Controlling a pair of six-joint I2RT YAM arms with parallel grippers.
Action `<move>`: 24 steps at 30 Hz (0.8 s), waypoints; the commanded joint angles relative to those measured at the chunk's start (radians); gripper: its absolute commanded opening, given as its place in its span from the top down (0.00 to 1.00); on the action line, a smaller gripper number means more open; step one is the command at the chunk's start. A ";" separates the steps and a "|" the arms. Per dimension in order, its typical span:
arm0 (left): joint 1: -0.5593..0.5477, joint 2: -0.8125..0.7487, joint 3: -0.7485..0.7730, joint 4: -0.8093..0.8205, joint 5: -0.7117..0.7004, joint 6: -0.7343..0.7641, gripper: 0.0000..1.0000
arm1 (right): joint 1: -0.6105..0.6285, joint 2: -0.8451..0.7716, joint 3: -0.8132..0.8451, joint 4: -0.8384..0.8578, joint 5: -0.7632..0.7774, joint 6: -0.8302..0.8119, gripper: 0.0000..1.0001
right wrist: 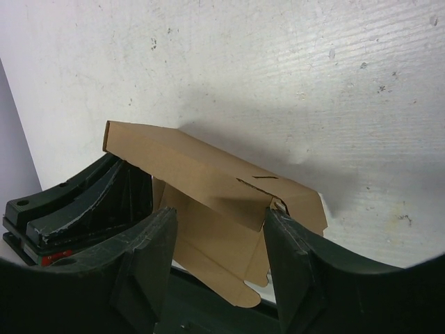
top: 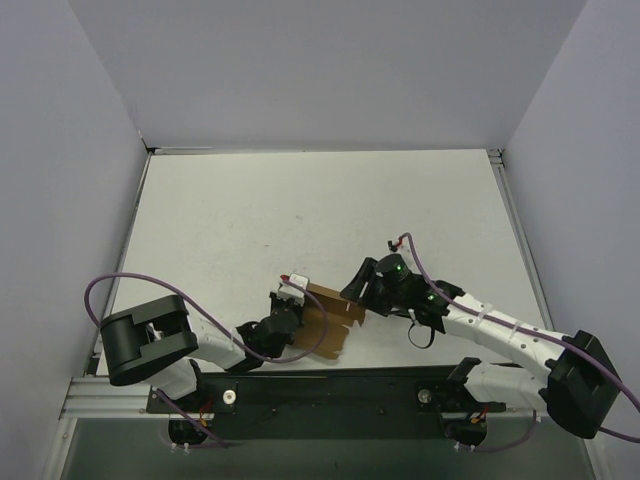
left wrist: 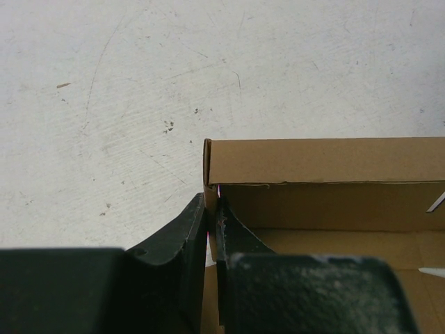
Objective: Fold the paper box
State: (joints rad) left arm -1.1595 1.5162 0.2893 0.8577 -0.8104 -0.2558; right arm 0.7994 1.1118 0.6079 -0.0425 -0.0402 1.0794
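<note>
The paper box is a half-folded piece of brown cardboard near the table's front edge, between the two arms. My left gripper is shut on the thin edge of its side wall. In that wrist view one long wall stands upright and the floor panel lies behind the fingers. My right gripper is at the box's right end, open. Its jaws straddle a hanging flap; the right finger touches the box's corner and the left finger stands apart from the cardboard.
The white table stretches away behind the box, closed in by grey walls at the back and both sides. A black mounting rail runs along the near edge just below the box. A purple cable loops over the left arm.
</note>
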 commanded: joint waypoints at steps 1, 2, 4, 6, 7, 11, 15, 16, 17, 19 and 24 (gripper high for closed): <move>-0.025 -0.016 -0.013 0.012 -0.001 0.021 1.00 | 0.007 0.031 -0.014 0.067 0.022 0.020 0.48; -0.026 -0.019 -0.015 0.017 -0.001 0.021 1.00 | 0.007 0.043 -0.013 0.072 0.022 0.019 0.49; -0.029 -0.019 -0.018 0.020 -0.004 0.024 1.00 | 0.014 0.054 -0.008 0.075 0.020 0.017 0.50; -0.031 -0.021 -0.018 0.024 -0.004 0.024 1.00 | 0.018 0.063 -0.008 0.088 0.022 0.019 0.50; -0.032 -0.018 -0.018 0.024 -0.006 0.026 1.00 | 0.018 0.065 -0.010 0.095 0.022 0.019 0.50; -0.046 -0.017 -0.016 0.029 -0.010 0.030 1.00 | 0.018 0.068 -0.011 0.119 0.026 0.020 0.50; -0.060 -0.019 -0.018 0.030 -0.019 0.033 1.00 | 0.018 0.068 -0.013 0.141 0.028 0.028 0.51; -0.065 -0.021 -0.018 0.035 -0.024 0.035 1.00 | 0.017 0.071 -0.011 0.148 0.029 0.030 0.51; -0.068 -0.018 -0.019 0.038 -0.026 0.036 1.00 | 0.017 0.071 -0.017 0.154 0.030 0.033 0.52; -0.075 -0.017 -0.022 0.046 -0.029 0.036 1.00 | 0.014 0.072 -0.025 0.182 0.028 0.042 0.53; -0.097 -0.017 -0.029 0.066 -0.044 0.039 1.00 | -0.002 0.074 -0.045 0.230 0.016 0.062 0.54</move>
State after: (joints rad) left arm -1.2221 1.5139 0.2703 0.8841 -0.8803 -0.2470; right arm 0.8104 1.1763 0.5682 0.0620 -0.0338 1.1046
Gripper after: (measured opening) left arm 0.168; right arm 0.473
